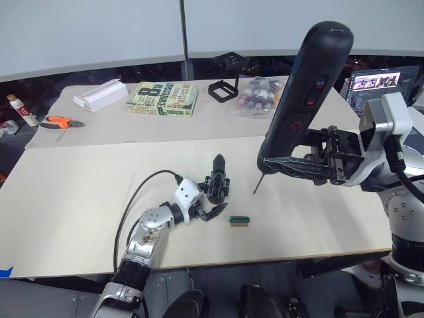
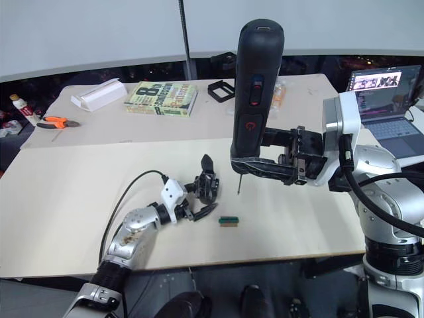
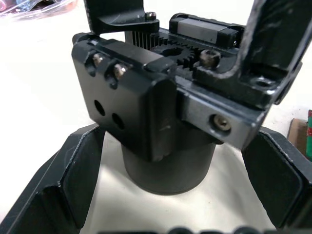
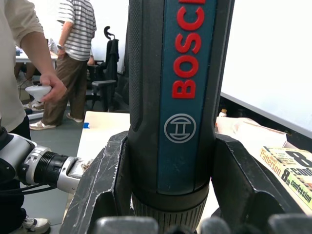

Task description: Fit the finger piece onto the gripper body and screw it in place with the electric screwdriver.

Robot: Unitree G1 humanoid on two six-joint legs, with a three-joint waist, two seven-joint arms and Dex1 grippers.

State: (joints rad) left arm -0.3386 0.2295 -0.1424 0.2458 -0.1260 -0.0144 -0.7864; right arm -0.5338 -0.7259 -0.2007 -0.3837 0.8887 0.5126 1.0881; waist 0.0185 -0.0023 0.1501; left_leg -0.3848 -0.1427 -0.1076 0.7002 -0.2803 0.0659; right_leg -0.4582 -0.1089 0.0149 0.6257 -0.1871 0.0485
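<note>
Right tool (image 1: 291, 165): fingers clamped on the lower barrel of the electric screwdriver (image 1: 301, 99), held nearly upright, its thin bit hanging well above the surface (image 1: 79, 192), to the right of the gripper body (image 1: 216, 184). Left tool (image 1: 207, 211): fingers spread apart either side of the gripper body, which stands between them with the finger piece (image 1: 219, 161) pointing up from its top. The left wrist view adds the body's screws and gear teeth; the right wrist view adds the screwdriver's red lettering and people (image 4: 73, 58) standing behind.
</note>
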